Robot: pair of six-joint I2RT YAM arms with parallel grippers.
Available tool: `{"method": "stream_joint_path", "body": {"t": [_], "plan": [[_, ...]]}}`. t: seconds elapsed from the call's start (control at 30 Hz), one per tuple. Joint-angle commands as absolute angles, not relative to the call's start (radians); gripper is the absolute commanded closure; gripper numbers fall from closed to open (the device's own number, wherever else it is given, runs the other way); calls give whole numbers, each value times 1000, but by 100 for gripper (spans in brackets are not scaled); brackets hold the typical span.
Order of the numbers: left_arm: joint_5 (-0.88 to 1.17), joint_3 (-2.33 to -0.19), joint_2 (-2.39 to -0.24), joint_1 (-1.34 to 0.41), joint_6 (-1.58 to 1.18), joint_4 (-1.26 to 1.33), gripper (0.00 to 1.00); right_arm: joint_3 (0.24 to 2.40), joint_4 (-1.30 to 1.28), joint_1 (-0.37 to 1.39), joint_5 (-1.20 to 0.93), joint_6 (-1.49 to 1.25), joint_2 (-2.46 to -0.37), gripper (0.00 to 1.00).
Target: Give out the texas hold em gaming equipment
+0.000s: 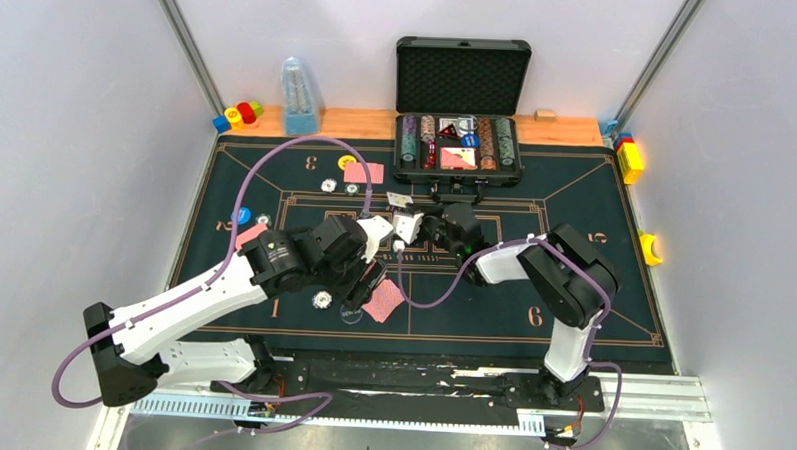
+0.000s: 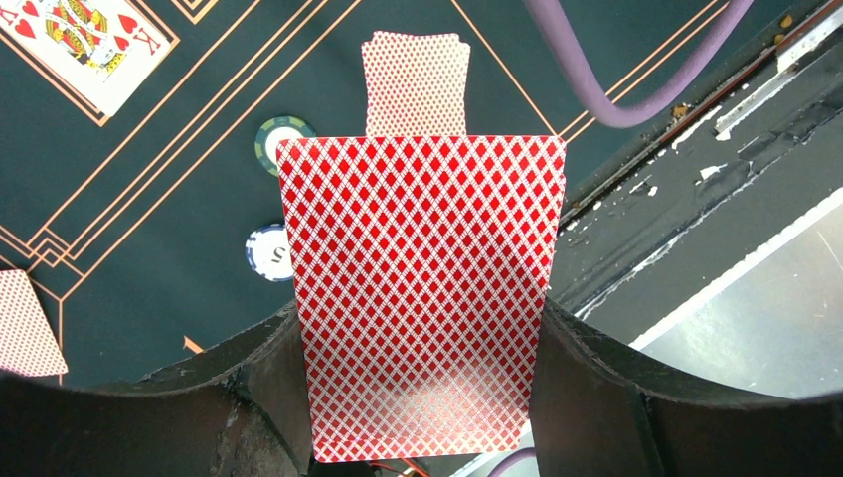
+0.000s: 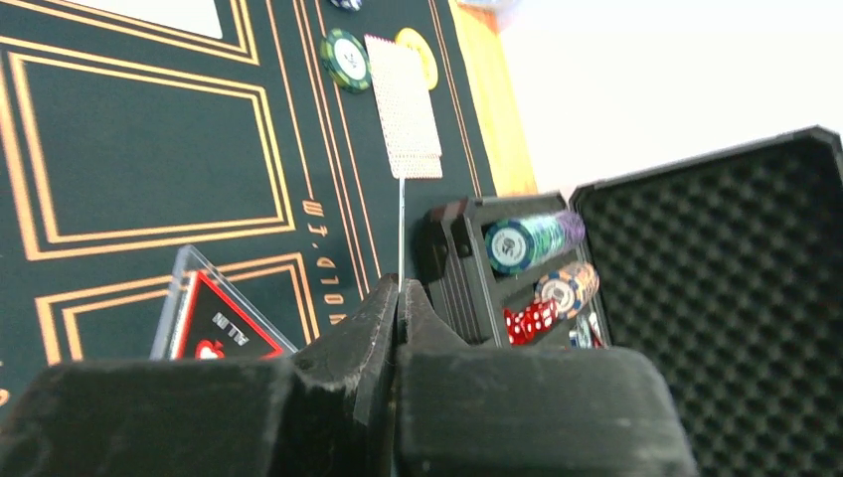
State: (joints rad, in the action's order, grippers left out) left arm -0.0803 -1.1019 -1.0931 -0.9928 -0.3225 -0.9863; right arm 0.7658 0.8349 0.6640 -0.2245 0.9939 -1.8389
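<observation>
Dealing is under way. Far to the left of the case [image 1: 460, 137], a blue disc [image 1: 242, 216] and a lone card [image 1: 251, 234] lie at one seat. Well in front of the case and a little left of it, the left hand [image 2: 421, 348] pinches a deck of red-backed cards [image 2: 422, 248] between its fingers. It holds the deck above a pile of cards [image 2: 416, 79] with a green chip [image 2: 283, 142] and a white chip [image 2: 268, 252] beside it. Just in front of the case, the right hand [image 3: 400, 298] is pressed together on a thin card [image 3: 402, 219], seen edge-on. Next, I judge, the right hand's card needs laying in the middle of the table, while the left hand keeps the deck; the seats right of the case look unserved.
</observation>
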Motion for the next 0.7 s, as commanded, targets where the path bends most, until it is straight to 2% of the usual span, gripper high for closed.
{"method": "stream_joint_path", "body": {"t": [0.0, 0.23, 0.67], "plan": [[-97, -1104, -1066, -991, -337, -961, 100, 738, 976, 705, -272, 1115, -1888, 100], [-102, -1103, -1074, -991, -331, -958, 100, 789, 958, 768, -143, 1163, -2000, 100], [-104, -1106, -1075, -991, -327, -958, 100, 794, 917, 871, -86, 1223, -2081, 98]]}}
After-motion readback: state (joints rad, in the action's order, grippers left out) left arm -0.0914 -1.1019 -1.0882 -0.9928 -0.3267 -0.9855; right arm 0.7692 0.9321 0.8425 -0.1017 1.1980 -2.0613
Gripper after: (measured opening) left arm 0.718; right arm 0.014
